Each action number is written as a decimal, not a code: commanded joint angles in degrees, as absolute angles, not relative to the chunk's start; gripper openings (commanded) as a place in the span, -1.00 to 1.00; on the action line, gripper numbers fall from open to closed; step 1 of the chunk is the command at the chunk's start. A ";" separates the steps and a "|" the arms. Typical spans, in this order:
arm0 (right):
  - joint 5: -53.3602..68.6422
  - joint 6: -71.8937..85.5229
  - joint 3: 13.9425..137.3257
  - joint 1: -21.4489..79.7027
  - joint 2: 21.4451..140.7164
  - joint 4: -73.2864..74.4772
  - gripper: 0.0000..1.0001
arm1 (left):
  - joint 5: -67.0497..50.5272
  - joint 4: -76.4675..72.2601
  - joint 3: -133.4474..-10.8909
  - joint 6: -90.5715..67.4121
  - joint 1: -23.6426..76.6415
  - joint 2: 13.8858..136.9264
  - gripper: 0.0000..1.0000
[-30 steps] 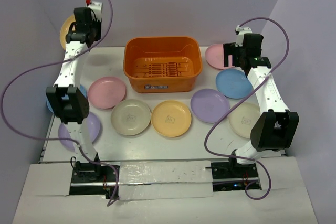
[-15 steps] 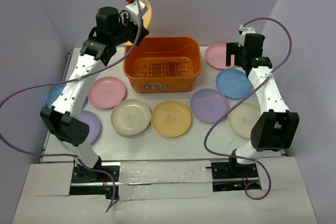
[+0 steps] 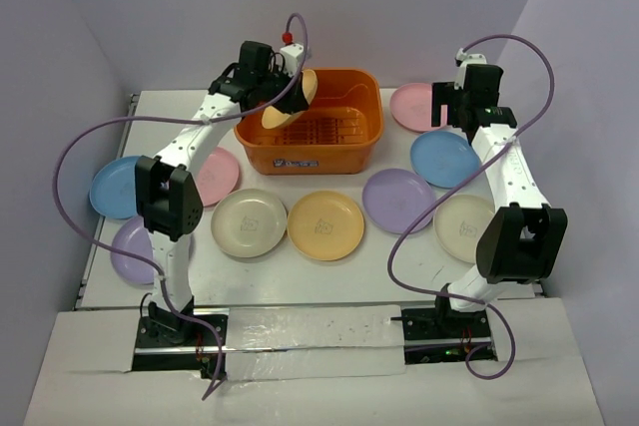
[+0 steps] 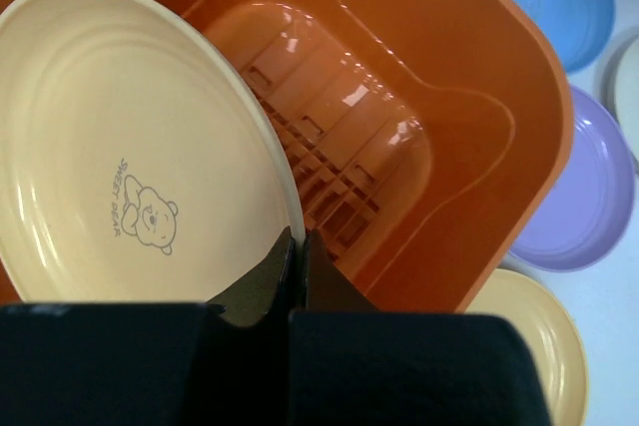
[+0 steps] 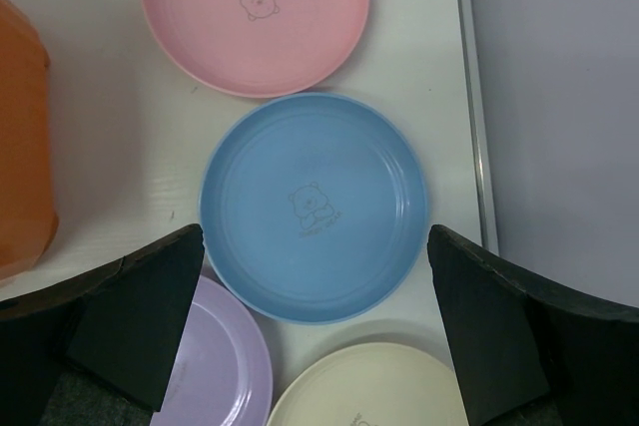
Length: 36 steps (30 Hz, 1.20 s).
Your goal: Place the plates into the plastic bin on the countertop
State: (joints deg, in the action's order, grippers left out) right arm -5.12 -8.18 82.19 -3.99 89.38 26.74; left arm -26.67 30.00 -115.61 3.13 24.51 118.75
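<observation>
Left hand (image 4: 297,246) pinches yellow plate (image 4: 120,147) by rim, tilted over plastic bin (image 4: 469,97). Looks light, stiff, slick; thin rim only hold. Right hand (image 5: 318,296) spread wide over blue plate (image 5: 315,207); pink plate (image 5: 255,17) at its 12 o'clock.

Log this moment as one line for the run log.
left pincer: shut on yellow plate, tilted over bin | right pincer: open above blue plate | bin: no plate seen inside

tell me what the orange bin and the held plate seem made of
Orange bin: looks like moulded plastic, glossy, with light glinting on its slotted floor and rounded walls. Cream-yellow plate: likely plastic or melamine, with a smooth semi-gloss face, thin rim and printed bear mark. I cannot tell which.
</observation>
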 commanded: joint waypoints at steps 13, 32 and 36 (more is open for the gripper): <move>-6.02 -8.46 87.32 -6.17 91.43 27.33 1.00 | -13.72 31.53 -116.11 4.26 30.10 122.89 -1.00; -3.20 -7.54 86.24 -6.44 89.30 27.31 1.00 | -0.36 33.46 -120.95 6.44 32.70 125.68 0.58; -2.11 -6.17 86.70 -6.52 89.96 27.32 1.00 | -3.68 29.31 -122.27 6.83 32.70 121.97 0.65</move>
State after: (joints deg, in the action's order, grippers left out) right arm -3.31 -8.05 84.77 -5.91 91.53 28.01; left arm -1.78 34.27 -118.63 5.78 32.18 126.45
